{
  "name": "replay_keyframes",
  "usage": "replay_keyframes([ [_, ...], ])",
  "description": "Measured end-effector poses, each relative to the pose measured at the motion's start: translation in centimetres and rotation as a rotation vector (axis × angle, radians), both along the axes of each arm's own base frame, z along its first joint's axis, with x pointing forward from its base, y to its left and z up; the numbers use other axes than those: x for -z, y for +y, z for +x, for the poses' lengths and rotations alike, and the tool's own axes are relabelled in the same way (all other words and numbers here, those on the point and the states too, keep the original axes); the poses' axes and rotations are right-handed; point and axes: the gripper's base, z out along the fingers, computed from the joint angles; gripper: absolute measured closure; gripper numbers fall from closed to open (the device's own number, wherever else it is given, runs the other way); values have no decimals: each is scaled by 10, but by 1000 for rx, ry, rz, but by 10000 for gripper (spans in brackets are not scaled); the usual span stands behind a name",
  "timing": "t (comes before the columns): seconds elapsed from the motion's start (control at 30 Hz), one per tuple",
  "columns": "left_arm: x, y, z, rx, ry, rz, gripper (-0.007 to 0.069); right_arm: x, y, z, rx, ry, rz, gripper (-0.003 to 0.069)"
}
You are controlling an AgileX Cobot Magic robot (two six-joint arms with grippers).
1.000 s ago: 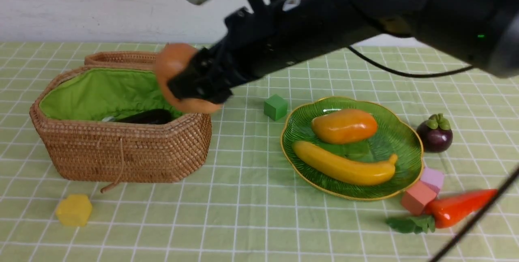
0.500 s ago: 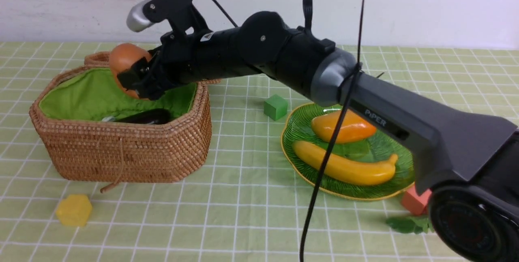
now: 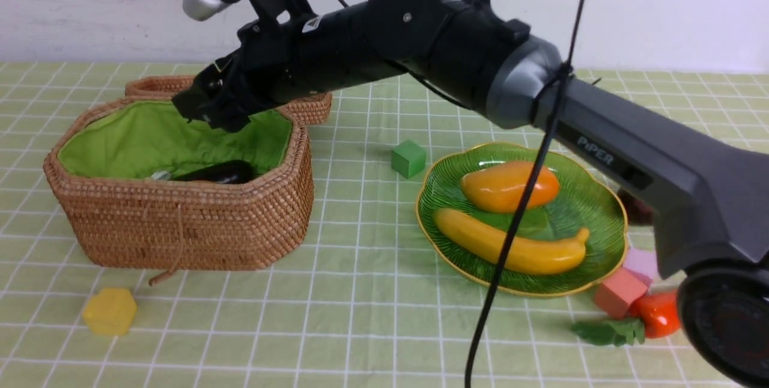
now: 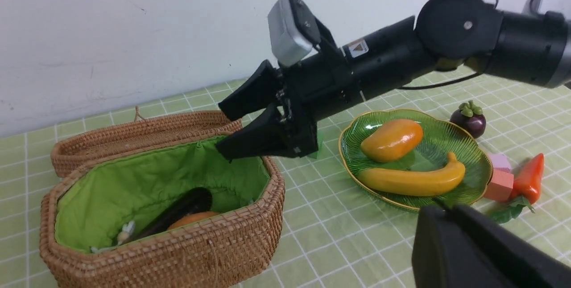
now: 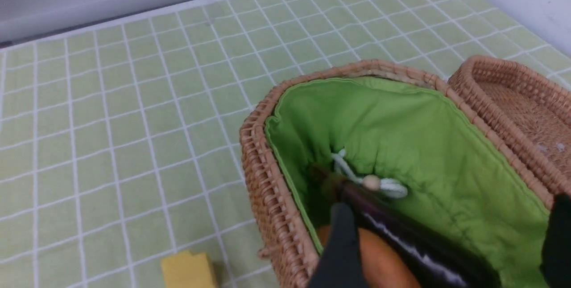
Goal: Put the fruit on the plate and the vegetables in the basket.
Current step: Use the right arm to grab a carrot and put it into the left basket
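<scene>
**Right gripper [image 4: 223, 131] empty over basket [image 3: 180, 226]; carrot [image 4: 528, 178] well apart, to its near right.**
Jaws stand wide above the potato [image 4: 196, 219] and eggplant [image 4: 178, 207] inside. The carrot lies beside the plate [image 3: 592, 196], long axis left-right, leaves pointing left. The right arm is judged nearer.

- "PiPER" [image 3: 596, 151] runs in pale letters along the grey link of the right arm [image 3: 661, 190]. It reads cleanly in the front view, slanting downhill with the link itself.
- Up by the wrist, just behind the right gripper [image 3: 201, 115], there's a small white sticker [image 3: 310, 23] with a triangle mark. Any lettering on it is too small to read.
- The left wrist view catches that same sticker side-on, showing a reddish triangle on white and no legible words.
</scene>
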Motion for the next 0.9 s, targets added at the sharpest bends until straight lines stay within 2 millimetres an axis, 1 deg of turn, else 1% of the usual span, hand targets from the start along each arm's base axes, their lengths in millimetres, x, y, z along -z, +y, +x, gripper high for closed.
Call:
replay_keyframes([
  [0.03, 2, 0, 0, 0, 19, 5, 638, -6, -6, -4, -5, 33, -21, 181],
  [0.07, 3, 0, -1, 0, 32, 9, 638, -12, -10, -6, 1, 58, -27, 209],
  [0.1, 5, 0, -1, 1, 57, 14, 638, -21, -20, -12, 2, 112, -57, 279],
  [0.13, 7, 0, -2, 1, 77, 19, 638, -30, -30, -17, 10, 152, -82, 335],
  [0.2, 9, 0, -3, 2, 101, 27, 638, -40, -41, -23, 20, 195, -118, 407],
  [0.23, 11, 0, -4, 10, 128, 31, 638, -54, -58, -31, 45, 235, -162, 493],
  [0.27, 12, -1, -5, 21, 141, 34, 638, -62, -70, -37, 57, 270, -201, 564],
  [0.3, 13, -2, -5, 34, 147, 38, 638, -64, -74, -39, 64, 278, -219, 587],
  [0.33, 14, -3, -7, 61, 159, 43, 638, -70, -85, -43, 83, 305, -254, 646],
  [0.37, 14, -5, -8, 89, 158, 58, 638, -75, -92, -44, 106, 314, -264, 666],
  [0.4, 14, -6, -9, 105, 156, 64, 638, -77, -94, -45, 113, 317, -262, 668],
  [0.43, 15, -10, -12, 165, 154, 83, 638, -83, -103, -46, 152, 323, -270, 674],
  [0.5, 16, -15, -17, 268, 126, 133, 638, -87, -113, -48, 211, 333, -280, 674],
  [0.57, 15, -20, -22, 348, 116, 138, 638, -91, -124, -51, 274, 341, -291, 672],
  [0.63, 15, -23, -26, 408, 110, 132, 638, -94, -139, -58, 360, 352, -319, 671],
  [0.7, 14, -26, -29, 449, 119, 112, 638, -93, -165, -71, 480, 360, -378, 669],
  [0.73, 14, -26, -29, 456, 120, 110, 638, -91, -174, -78, 516, 374, -394, 669],
  [0.77, 14, -27, -30, 462, 124, 108, 638, -85, -189, -88, 569, 385, -437, 667],
  [0.83, 18, -28, -29, 468, 137, 114, 638, -70, -212, -103, 644, 415, -507, 666],
  [0.9, 21, -29, -28, 469, 152, 124, 638, -48, -234, -117, 708, 467, -579, 664],
])
